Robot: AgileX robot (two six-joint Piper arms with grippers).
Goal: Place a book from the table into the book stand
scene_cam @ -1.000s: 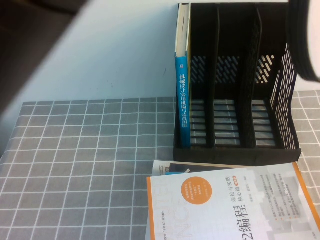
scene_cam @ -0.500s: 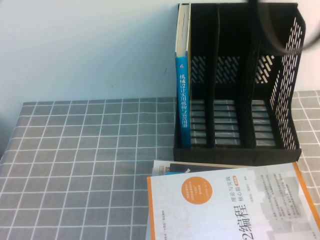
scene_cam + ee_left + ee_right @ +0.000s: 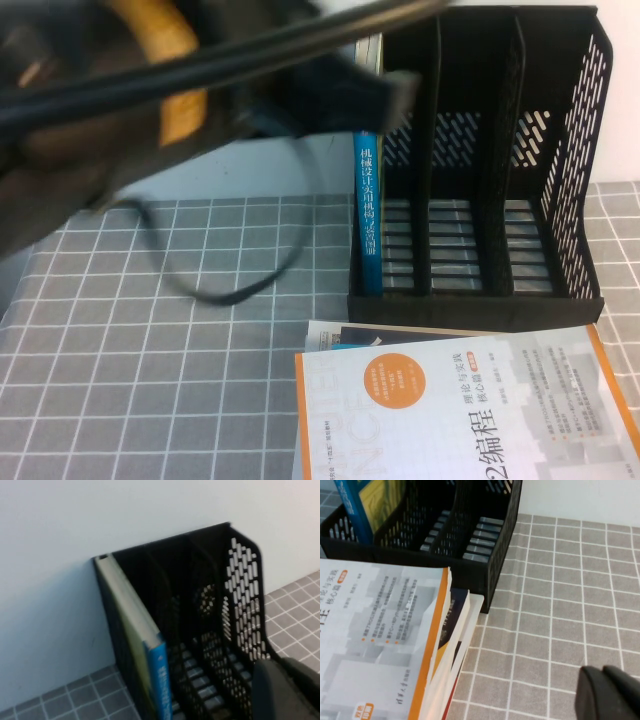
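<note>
**Book upright in the stand's left slot**

The book [image 3: 368, 220] stands vertical in the stand's [image 3: 560, 300] leftmost slot, blue spine facing near. The left arm [image 3: 120, 110] looms blurred, raised above the table's [image 3: 150, 340] far left. Left gripper [image 3: 285, 690] and right gripper [image 3: 610, 695] show partly; jaws cannot be told.

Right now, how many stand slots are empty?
2: the middle slot and right slot of the book stand; the book fills the left one. Left pincer by the stand, right pincer over the table.
</note>
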